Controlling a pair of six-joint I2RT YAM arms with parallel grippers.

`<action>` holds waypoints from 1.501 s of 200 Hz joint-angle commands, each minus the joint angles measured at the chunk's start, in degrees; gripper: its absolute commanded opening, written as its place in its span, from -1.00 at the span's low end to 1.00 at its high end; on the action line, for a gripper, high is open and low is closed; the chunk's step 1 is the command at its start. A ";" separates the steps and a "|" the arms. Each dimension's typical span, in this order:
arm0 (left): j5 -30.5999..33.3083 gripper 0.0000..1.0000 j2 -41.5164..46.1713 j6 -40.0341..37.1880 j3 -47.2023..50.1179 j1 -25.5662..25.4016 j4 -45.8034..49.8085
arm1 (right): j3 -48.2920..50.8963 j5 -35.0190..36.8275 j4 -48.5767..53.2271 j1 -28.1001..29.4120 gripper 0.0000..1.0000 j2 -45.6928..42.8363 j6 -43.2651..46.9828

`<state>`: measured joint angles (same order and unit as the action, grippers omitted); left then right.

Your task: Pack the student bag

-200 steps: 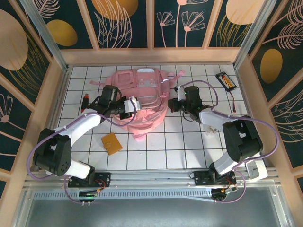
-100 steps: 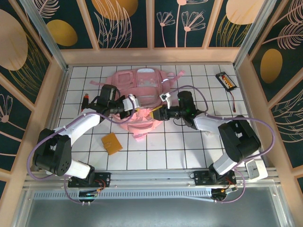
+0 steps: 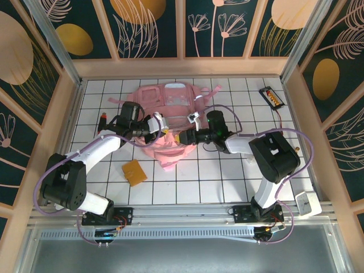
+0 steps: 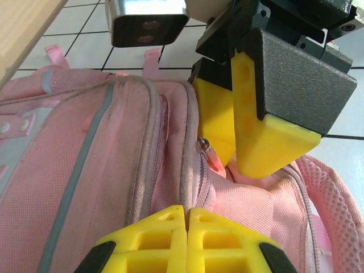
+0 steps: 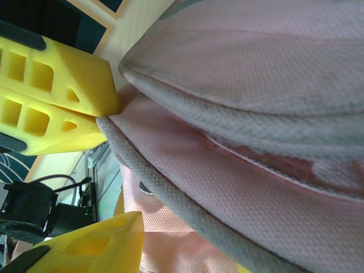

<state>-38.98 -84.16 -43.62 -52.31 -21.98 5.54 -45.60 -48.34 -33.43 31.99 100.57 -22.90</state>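
Observation:
The student bag (image 3: 170, 102), a big soft pink backpack, lies at the back middle of the tiled table. My left gripper (image 3: 161, 125) is shut on a fold of the bag's pink fabric (image 4: 85, 170) beside a grey zip line; its yellow fingertips (image 4: 170, 227) are pressed together. My right gripper (image 3: 183, 137) has reached in from the right to the bag's near edge. Its yellow fingers (image 4: 267, 142) stand apart just over a zip pull (image 4: 206, 149) with a pink tab. In the right wrist view the bag's piped rim (image 5: 187, 210) runs between those open jaws.
A flat orange-brown card (image 3: 133, 172) lies on the tiles in front of the left arm. A black and orange item (image 3: 272, 96) sits at the back right, and a small red and black one (image 3: 103, 119) at the left. Wooden walls (image 3: 67, 119) close in the table.
My right arm has swung left from the bag's right side to its near edge, and its jaws have opened. The left gripper has kept its hold in place.

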 commanded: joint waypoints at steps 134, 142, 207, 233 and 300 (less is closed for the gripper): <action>-4.80 -1.00 -0.09 -0.57 -3.06 -0.22 -0.43 | 3.97 -9.44 -17.94 -0.08 -1.00 1.52 -2.50; -4.87 -1.00 -0.05 -0.55 -3.06 -0.17 -0.36 | 4.04 -10.45 -18.76 -0.24 -1.00 1.69 -2.72; -4.29 -1.00 0.20 -0.89 -3.06 -0.17 0.26 | 3.12 -6.84 -16.66 -0.26 -0.92 2.18 -2.53; -2.87 -1.00 0.46 -1.54 -3.02 -0.17 0.66 | 2.70 0.07 -8.29 -0.26 -1.00 0.41 0.91; 8.85 -1.00 4.83 -10.12 1.38 -0.17 1.15 | 4.21 23.56 14.18 -0.26 -1.00 -10.11 8.08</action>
<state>-34.44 -82.26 -49.47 -52.47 -23.20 7.07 -42.22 -38.57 -29.52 33.15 92.77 -17.98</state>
